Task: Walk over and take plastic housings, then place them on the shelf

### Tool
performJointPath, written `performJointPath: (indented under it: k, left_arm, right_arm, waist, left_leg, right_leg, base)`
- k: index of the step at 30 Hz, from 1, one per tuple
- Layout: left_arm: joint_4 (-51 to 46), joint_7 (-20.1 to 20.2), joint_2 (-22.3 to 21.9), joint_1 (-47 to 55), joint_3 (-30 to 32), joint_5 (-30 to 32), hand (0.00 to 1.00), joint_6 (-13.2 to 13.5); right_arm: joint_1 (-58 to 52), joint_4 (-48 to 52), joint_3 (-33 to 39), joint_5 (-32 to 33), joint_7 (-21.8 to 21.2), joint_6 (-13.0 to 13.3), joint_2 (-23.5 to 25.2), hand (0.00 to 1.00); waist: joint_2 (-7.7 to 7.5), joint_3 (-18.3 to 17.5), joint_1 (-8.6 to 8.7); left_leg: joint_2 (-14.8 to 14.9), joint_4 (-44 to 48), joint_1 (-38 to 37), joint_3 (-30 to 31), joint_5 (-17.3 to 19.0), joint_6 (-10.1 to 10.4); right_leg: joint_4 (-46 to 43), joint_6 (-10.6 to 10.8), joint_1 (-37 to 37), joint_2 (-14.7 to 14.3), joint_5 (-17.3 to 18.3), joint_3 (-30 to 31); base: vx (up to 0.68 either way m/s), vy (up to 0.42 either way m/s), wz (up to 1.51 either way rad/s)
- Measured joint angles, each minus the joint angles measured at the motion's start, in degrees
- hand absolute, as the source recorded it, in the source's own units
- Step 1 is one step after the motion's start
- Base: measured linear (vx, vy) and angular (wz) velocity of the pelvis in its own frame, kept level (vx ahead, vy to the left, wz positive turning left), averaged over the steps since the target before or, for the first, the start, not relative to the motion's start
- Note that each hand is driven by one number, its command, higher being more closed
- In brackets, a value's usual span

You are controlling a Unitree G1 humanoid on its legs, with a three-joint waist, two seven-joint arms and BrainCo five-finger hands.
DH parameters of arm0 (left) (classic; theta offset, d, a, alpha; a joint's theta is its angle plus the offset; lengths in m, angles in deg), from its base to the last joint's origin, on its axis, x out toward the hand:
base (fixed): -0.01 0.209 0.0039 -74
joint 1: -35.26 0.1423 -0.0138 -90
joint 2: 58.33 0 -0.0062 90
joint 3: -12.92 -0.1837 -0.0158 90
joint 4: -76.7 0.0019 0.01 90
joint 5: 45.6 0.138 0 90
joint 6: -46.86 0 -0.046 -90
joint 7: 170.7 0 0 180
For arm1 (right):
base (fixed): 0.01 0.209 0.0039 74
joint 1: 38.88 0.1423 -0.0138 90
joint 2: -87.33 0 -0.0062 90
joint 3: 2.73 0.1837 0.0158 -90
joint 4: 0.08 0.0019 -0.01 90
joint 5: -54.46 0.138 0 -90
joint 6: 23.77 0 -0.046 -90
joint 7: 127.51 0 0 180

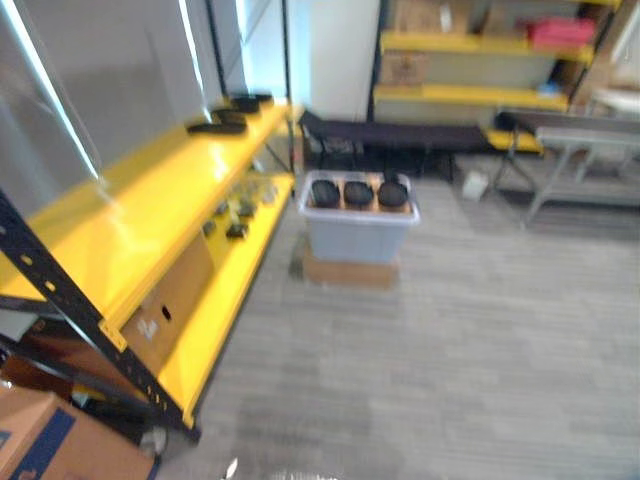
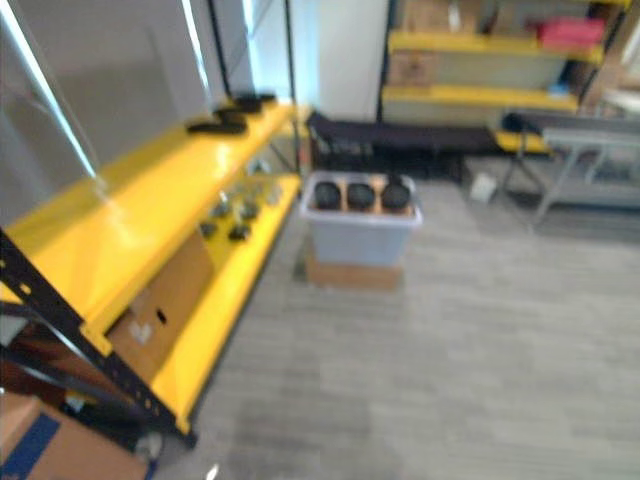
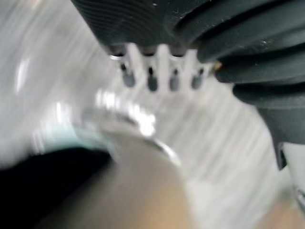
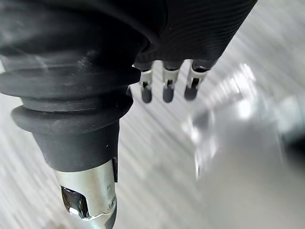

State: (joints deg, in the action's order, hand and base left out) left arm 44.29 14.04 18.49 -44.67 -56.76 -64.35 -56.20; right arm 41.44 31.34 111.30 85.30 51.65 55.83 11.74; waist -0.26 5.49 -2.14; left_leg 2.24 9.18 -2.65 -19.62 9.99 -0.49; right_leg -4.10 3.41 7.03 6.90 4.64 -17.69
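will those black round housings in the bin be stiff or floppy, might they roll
The black housings look like rigid shells, probably stiff and light. Their round outline suggests one could roll on edge. Packed close in the bin, lifting one may nudge another.

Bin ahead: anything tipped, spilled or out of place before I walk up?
Nothing stands out. The pale bin sits level on a flat cardboard box, with three black plastic housings in a neat row at its top.
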Motion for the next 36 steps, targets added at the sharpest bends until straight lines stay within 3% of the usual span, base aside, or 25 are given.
performJointPath:
  k: [4,10,29,33,36]
  left_arm:
    - [0.66,-0.06,-0.99,0.06,2.14,-0.71,0.00,0.20]
    - [1.77,-0.02,-0.75,-0.26,2.16,-0.72,0.00,0.30]
    - [2.05,0.48,-0.37,-0.81,0.92,-0.47,0.00,0.12]
    - [1.85,0.75,-0.36,-0.63,0.93,-0.39,0.00,0.09]
    - [1.81,1.54,0.27,-0.78,0.50,-0.23,0.00,0.06]
  right_arm:
    - [-0.98,-0.54,1.24,1.62,-0.27,1.47,0.74,0.00]
    - [-1.18,-0.78,1.27,1.58,-0.23,1.44,1.13,0.00]
    - [-0.42,-0.34,1.64,-0.50,-0.56,0.15,0.99,0.00]
    - [-0.72,0.31,-0.12,-1.01,-0.69,1.43,0.93,0.00]
    - [-0.57,2.14,-1.78,-0.43,-0.80,3.44,1.20,0.00]
  waist:
    - [0.18,0.25,-0.15]
    - [-0.12,0.02,-0.19]
    - [-0.13,1.70,-0.22]
    - [-0.34,1.55,-0.27]
    - [-0.97,1.61,-0.16]
  left_leg:
    - [-1.82,-8.24,-5.30,-1.62,-4.22,0.37]
    - [-2.54,-13.77,-9.43,-2.19,-7.28,0.22]
    - [-2.89,-14.36,-12.09,-4.33,-6.79,0.81]
    - [-3.37,-14.34,-11.25,-4.34,-6.48,0.41]
    - [-4.65,-14.30,-9.15,-4.35,-5.67,-0.78]
  right_leg:
    - [2.84,0.78,2.44,0.67,-2.12,-1.32]
    - [3.40,1.57,4.28,0.18,-2.88,-1.46]
    - [4.64,1.58,6.23,0.41,-2.43,-1.42]
    - [3.30,1.79,4.75,1.06,-2.01,-1.29]
    - [-5.26,2.54,-1.95,3.72,1.59,-0.03]
  base:
    - [0.09,0.047,-0.11]
    - [0.17,0.030,-0.03]
    - [-0.04,0.011,-0.05]
    - [-0.06,0.056,0.00]
    - [0.02,0.080,-0.07]
